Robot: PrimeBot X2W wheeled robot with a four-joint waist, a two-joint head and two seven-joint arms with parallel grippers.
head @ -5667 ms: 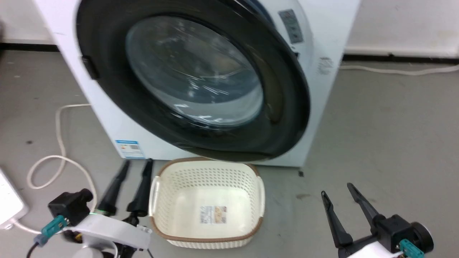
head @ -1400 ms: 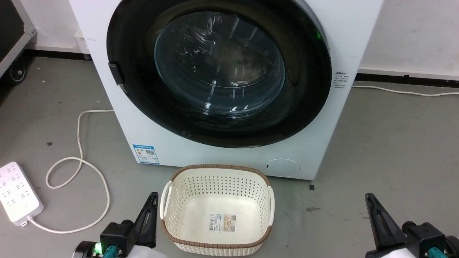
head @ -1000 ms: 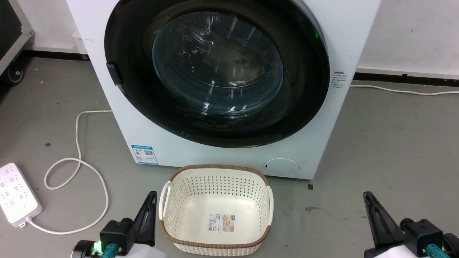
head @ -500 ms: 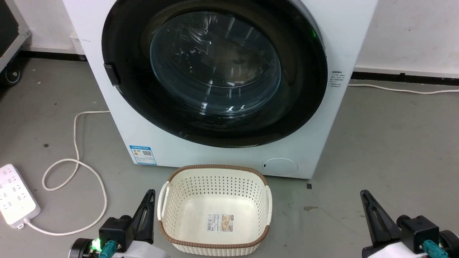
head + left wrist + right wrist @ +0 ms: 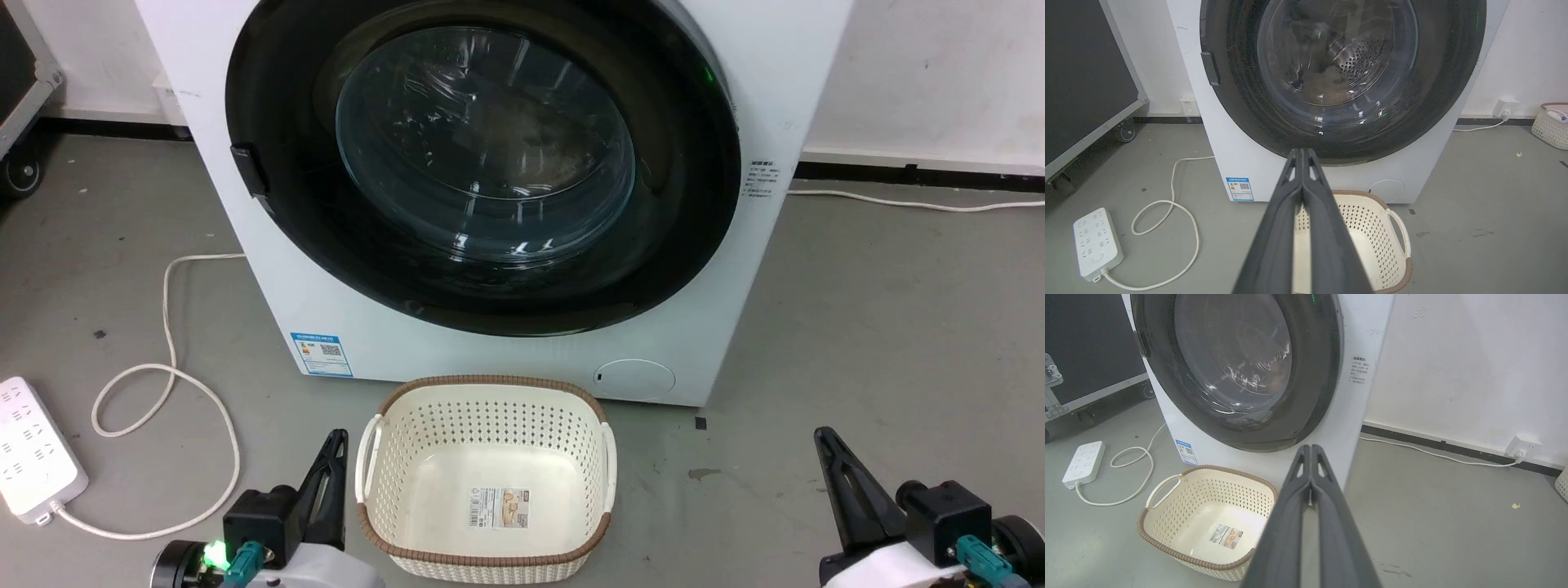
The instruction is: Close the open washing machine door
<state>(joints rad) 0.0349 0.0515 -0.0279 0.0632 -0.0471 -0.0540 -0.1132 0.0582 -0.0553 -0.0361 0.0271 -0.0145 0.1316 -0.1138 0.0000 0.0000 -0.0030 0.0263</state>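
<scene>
The heavy, stiff door (image 5: 482, 163) looks flush on the washing machine (image 5: 457, 359); its slippery rim suits a push near the latch (image 5: 249, 171). The left gripper (image 5: 333, 445) and right gripper (image 5: 824, 445) are pinched together, empty

Grey floor (image 5: 882, 327) meets white wall (image 5: 931, 73) at black skirting (image 5: 914, 174); a white power strip (image 5: 33, 447) lies to my left; beyond, a dark wheeled panel (image 5: 1081, 81), perhaps a case.
</scene>
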